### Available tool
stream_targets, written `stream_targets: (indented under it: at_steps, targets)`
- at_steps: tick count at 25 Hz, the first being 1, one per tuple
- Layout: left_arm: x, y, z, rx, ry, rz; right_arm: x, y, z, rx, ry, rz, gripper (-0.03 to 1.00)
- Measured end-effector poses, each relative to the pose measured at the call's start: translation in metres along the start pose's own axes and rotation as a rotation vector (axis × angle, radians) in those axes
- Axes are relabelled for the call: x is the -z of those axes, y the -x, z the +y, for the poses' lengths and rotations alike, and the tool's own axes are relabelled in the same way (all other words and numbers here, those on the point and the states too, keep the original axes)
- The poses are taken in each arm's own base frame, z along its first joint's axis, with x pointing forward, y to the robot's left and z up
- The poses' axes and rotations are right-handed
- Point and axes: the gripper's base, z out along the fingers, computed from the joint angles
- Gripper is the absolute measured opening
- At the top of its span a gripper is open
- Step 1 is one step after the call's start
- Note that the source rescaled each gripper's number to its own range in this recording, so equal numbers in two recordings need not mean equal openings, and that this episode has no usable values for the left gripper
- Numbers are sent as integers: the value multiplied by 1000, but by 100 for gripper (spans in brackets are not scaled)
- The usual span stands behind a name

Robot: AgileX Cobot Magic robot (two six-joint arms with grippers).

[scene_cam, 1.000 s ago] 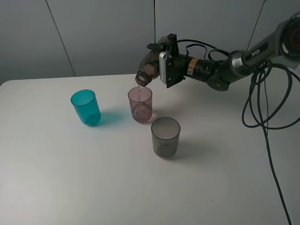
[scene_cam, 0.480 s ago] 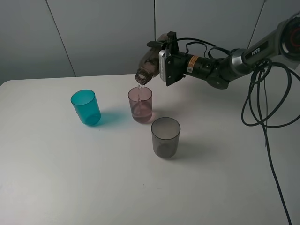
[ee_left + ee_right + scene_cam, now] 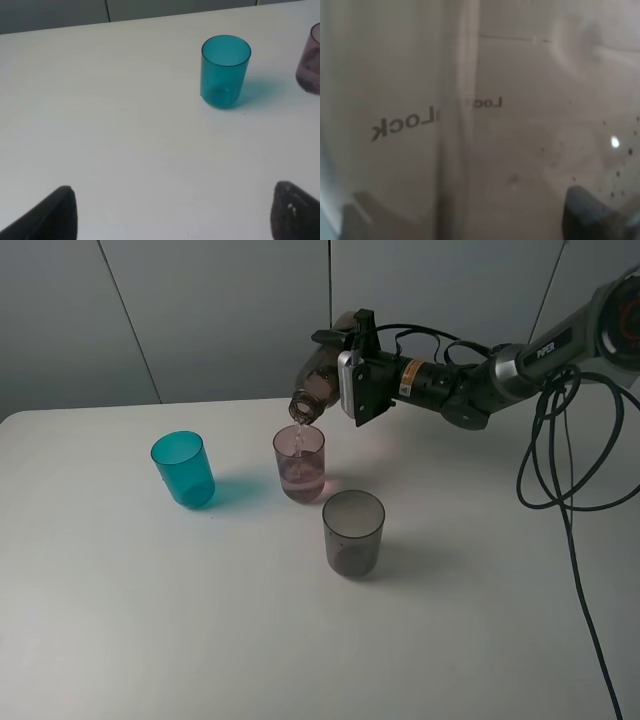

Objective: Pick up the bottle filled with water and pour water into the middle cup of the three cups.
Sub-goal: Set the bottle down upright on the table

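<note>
Bottle tipped over the middle cup, a thin stream of water falling into it.

Exterior high: the right end effector is clamped around the smoky bottle, which is held well above the counter with its neck slanting down just over the rim of the middle cup — a thin thread of water drops into the pink tumbler. The teal cup stands apart to its left, the grey cup nearer the camera and slightly right; all three are upright. Left wrist: the left end effector is released, its dark fingertips set wide above bare counter, with the teal cup ahead and the pink cup at the frame edge. Right wrist: the bottle's translucent wall fills the view — mirrored "LOCK" lettering shows on it.
</note>
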Motion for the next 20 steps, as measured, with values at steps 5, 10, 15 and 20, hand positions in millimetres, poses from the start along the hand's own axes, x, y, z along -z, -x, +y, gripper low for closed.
stream_targets:
  at_steps: [5,10,15,20]
  targets:
    - [0,0,0,0,0,0,1,-1,0,7,1,1,0]
    - [0,0,0,0,0,0,3,-5,0,9,2,10,0]
    - [0,0,0,0,0,0,3,-5,0,10,0,10,0]
    - [0,0,0,0,0,0,3,-5,-3,19,-4,10,0]
